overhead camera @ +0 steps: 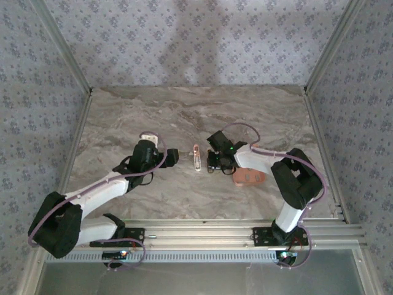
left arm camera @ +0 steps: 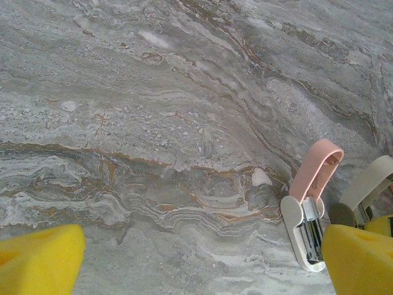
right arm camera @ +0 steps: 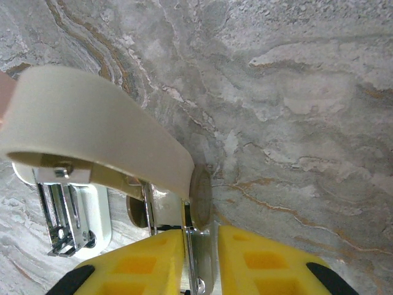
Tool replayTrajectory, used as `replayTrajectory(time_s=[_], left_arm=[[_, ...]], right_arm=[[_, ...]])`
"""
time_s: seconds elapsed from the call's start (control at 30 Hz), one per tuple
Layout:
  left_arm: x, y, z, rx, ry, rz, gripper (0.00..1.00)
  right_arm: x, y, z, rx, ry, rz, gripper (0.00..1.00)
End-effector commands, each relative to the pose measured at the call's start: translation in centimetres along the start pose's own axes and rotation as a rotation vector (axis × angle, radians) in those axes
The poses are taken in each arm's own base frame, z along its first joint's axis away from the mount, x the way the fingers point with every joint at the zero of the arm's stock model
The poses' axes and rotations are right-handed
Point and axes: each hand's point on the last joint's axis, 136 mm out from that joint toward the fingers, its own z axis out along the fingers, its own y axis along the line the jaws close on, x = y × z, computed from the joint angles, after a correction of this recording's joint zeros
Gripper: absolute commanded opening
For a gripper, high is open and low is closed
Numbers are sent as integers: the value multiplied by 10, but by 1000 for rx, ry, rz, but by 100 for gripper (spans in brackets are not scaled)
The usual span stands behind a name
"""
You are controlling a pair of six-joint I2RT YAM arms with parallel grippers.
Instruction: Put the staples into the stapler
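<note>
Hard-to-see stuff first: the stapler (left arm camera: 301, 222) sits mid-table and from overhead it's just a tiny pale sliver, so the wrist cams do the work. In the left wrist view its lower end is in view just left of a yellow pad, and I can't tell if the shiny bits in its metal channel (left arm camera: 313, 236) are staples or only the rail. It's lying flat with the rounded pink lid (left arm camera: 317, 167) flipped open, away from the glossy white base. The left gripper (overhead camera: 172, 157) sits just left of the stapler with its jaws spread as wide as they go and nothing in them; its foamy yellow fingertips (left arm camera: 40, 261) peek in at the two bottom corners. The right gripper (right arm camera: 201, 253) is just right of the stapler, touching or nearly so, jaws pinched almost together on a thin metal strip (right arm camera: 191, 243). What that strip is, I honestly can't make out. A smooth cream curved band (right arm camera: 92, 129) arches over it and hides the left side, with a dull grey disc (right arm camera: 201, 195) at its end. A salmon tray (overhead camera: 250, 177) lies farther right of the stapler, half under the right arm, contents too small to read. The table (overhead camera: 123, 117) is grey veined marble-look.
</note>
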Motion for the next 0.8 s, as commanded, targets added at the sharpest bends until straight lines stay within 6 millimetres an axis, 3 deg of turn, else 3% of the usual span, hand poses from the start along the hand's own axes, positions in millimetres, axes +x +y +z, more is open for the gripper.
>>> replayTrajectory(time_s=[0.0,0.4,0.77], left_arm=[[-6,-5,1,24,-15,16,98],[-3,-5,6,30,-17,20,99],[1,-18,19,91,20,18,99]], right_arm=[[5,-8,-2,39,2,8,23],[-5,-2,-20,35,-55,-2,27],[-13,6,-32,17,-103,-9,30]])
